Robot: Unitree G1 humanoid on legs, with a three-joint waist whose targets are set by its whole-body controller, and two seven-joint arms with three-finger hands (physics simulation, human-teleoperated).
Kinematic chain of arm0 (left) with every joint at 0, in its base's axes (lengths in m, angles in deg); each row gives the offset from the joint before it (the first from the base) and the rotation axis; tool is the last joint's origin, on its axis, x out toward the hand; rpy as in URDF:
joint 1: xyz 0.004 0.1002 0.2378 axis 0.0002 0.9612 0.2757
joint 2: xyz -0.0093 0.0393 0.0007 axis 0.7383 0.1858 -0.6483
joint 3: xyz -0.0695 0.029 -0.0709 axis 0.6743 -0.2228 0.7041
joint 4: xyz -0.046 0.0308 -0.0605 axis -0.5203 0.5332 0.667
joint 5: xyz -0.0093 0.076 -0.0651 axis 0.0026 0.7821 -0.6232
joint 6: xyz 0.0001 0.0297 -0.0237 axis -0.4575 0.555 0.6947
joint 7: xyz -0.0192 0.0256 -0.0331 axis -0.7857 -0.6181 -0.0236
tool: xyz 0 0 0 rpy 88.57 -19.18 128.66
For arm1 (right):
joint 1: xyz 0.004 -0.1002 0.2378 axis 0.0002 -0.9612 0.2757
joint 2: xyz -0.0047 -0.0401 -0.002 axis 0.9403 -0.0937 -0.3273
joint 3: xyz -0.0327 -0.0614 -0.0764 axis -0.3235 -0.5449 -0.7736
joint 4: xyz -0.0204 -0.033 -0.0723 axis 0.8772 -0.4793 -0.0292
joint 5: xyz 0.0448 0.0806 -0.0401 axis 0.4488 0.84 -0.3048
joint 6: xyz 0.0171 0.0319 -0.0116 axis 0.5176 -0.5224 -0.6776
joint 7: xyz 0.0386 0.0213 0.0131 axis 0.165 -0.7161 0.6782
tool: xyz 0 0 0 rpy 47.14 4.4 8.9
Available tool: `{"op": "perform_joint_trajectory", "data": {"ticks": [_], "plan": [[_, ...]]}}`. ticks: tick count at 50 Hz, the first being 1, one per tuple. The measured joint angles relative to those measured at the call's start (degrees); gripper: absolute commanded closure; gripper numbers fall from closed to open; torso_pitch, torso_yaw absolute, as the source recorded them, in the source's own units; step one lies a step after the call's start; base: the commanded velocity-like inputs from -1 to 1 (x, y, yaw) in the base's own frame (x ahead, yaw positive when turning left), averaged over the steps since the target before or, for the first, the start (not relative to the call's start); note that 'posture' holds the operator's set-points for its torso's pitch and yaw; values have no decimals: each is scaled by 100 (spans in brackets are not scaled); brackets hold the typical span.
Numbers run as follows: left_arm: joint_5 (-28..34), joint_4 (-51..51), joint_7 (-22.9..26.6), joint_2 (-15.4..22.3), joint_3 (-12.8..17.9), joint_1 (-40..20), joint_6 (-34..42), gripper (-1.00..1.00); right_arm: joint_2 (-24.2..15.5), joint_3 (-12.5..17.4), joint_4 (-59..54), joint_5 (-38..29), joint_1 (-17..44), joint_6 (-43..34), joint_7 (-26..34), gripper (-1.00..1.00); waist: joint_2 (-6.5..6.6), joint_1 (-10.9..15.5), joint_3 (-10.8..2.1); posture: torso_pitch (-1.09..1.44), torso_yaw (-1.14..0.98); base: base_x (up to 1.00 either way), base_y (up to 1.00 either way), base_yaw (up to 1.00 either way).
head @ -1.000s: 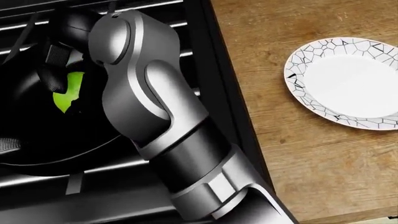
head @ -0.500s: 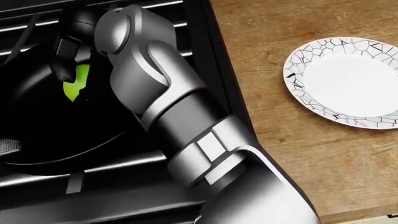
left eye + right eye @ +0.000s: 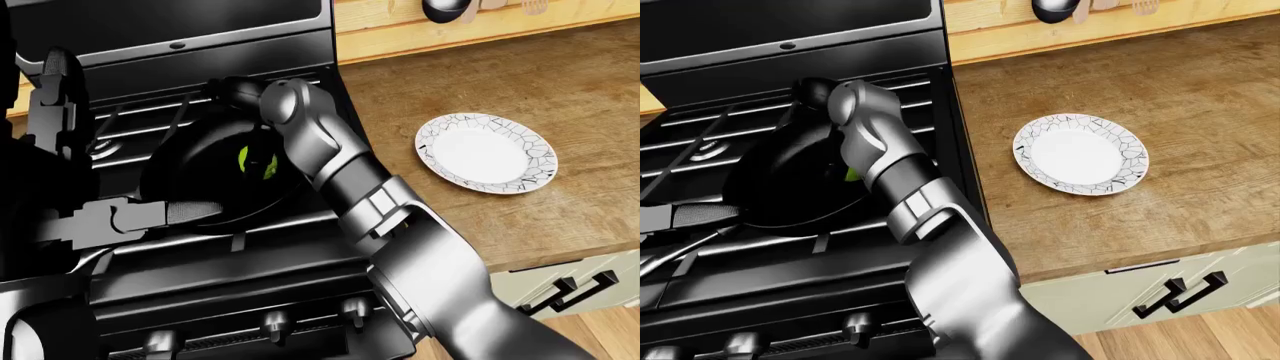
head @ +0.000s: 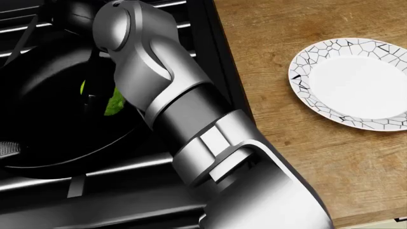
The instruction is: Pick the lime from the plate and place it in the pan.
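While your right arm (image 4: 191, 124) reaches in from the lower right of the head view and crosses up to the upper left, its right hand (image 3: 262, 161) hangs over the black pan (image 4: 57, 143) on the stove (image 3: 200, 277). The dark fingers blend into the pan's dark inside, so you cannot tell whether they are spread or pressed together around anything. The lime (image 4: 114, 102) shows as bright green patches inside the pan, left of centre in the head view, partly hidden by the hand and forearm; whether it rests on the pan's floor or sits between the fingers is not clear. In the left-eye view the same green shows just beside the wrist, in the middle of the pan.

The plate (image 4: 353, 83), white with a black cracked-line rim, lies bare on the wooden tabletop (image 4: 299, 162) at the right of the head view, well apart from the pan. The pan's handle (image 3: 190, 212) points toward the left of the left-eye view.

Your left arm fills the left edge of the left-eye view as dark shapes, with the left hand (image 3: 100, 223) near the handle's end; its finger state cannot be read. Stove knobs (image 3: 275, 324) line the bottom of that view, and a cabinet drawer with dark handles (image 3: 575, 289) sits at the lower right.
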Motion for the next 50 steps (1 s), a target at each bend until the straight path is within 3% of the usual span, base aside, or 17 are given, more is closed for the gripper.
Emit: {"op": "perform_joint_trajectory", "data": {"ticks": [12, 24, 35, 50], "plan": [[26, 1, 12, -10, 34, 52, -26, -100, 14, 38, 135, -29, 36, -67, 84, -100, -5, 5, 15, 0, 0, 0, 0, 0], [88, 11, 40, -69, -11, 47, -2, -100, -418, 309, 346, 427, 1002, -301, 11, -100, -29, -2, 17, 0, 0, 0, 0, 0], [79, 7, 65, -81, 58, 25, 40, -100, -683, 352, 604, 700, 1081, -622, -71, -100, -47, 13, 72, 0, 0, 0, 0, 0], [-39, 1, 9, -48, 162, 16, 63, -100, -1260, 435, 2020, 967, 939, -1409, -375, -100, -94, 29, 88, 0, 0, 0, 0, 0]]}}
